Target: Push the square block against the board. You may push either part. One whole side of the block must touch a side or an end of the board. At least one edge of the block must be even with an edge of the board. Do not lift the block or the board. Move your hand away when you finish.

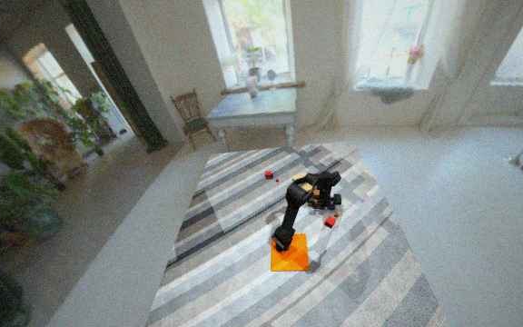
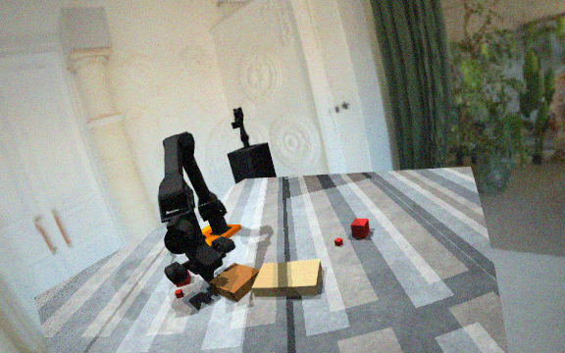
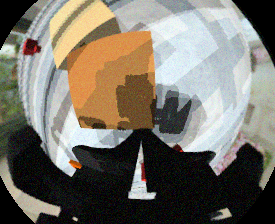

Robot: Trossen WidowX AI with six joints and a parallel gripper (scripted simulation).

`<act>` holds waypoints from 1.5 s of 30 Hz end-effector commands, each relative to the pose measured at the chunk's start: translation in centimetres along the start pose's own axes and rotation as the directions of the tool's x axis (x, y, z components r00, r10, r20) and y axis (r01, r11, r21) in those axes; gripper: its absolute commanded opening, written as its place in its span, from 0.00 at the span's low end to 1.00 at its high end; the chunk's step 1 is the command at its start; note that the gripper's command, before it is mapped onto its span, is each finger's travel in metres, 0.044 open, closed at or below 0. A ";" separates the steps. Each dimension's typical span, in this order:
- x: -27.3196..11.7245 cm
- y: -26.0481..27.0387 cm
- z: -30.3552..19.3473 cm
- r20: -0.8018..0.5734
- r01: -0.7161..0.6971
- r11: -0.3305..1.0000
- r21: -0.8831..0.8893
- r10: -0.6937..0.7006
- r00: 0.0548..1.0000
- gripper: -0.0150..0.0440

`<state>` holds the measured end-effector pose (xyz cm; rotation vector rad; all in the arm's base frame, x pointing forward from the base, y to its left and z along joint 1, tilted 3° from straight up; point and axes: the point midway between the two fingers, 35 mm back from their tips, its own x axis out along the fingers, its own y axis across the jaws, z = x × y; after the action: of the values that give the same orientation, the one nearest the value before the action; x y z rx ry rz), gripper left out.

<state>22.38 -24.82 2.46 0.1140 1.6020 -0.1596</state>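
Square block (image 2: 233,280): brown, wood-toned, flat, matte. It lies on the striped table (image 2: 410,275) at the near side in the exterior view, turned at an angle to the board (image 2: 288,277). One corner is touching or almost touching the board's near end; I cannot tell which. No whole side lies against it yet.

Board: paler tan, flat rectangle, long axis across the exterior view and pointing away from the block. In the wrist view it lies beyond the block's far corner (image 3: 81,23), skewed to it.

Fingers (image 2: 199,298): closed tight, holding nothing. They sit low at the table, just beside the block's side that faces away from the board. So the block lies between fingers and board, and in the wrist view it is straight ahead of the tips (image 3: 142,163) and a little left.

Judgement: the step in hand is pushing and squaring. The coming move turns on the block's skew: a push along the line from fingers to board end should close the wedge-shaped gap, but an off-centre contact would spin the block further.

Other items: small red cubes, one (image 2: 360,227) far across the table and well apart from the work. Orange base plate (image 1: 290,259) under the arm.
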 end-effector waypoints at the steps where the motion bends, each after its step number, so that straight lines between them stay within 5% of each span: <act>1: 0.0 0.0 0.4 0.000 -0.002 1.000 0.001 0.002 1.000 0.25; 45: 0.0 0.5 3.8 0.004 -0.003 1.000 0.001 0.003 1.000 0.25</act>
<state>25.78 -25.19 2.51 0.1133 1.5987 -0.1656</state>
